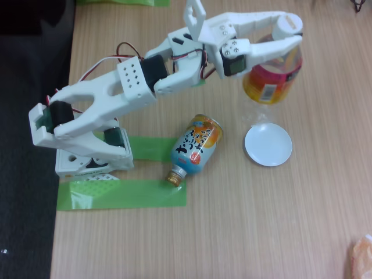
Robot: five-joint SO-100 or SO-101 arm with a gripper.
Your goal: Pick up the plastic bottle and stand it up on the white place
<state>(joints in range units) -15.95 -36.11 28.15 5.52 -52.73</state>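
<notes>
The plastic bottle point(268, 81) is clear, with a white cap and a red, orange and yellow label. My gripper point(289, 30) is shut on its upper part near the cap and holds it off the table at the far right of the fixed view. The bottle hangs roughly upright, its clear base pointing down toward the white place point(268, 145), a small round plate on the wooden table just below it in the picture. The base does not touch the plate.
A blue-and-orange bottle point(197, 145) lies on its side left of the plate, close to the arm's base. Green tape strips point(122, 195) mark the table by the base. The table's left edge point(65, 116) borders a dark floor. An orange item point(362, 256) sits at the lower right corner.
</notes>
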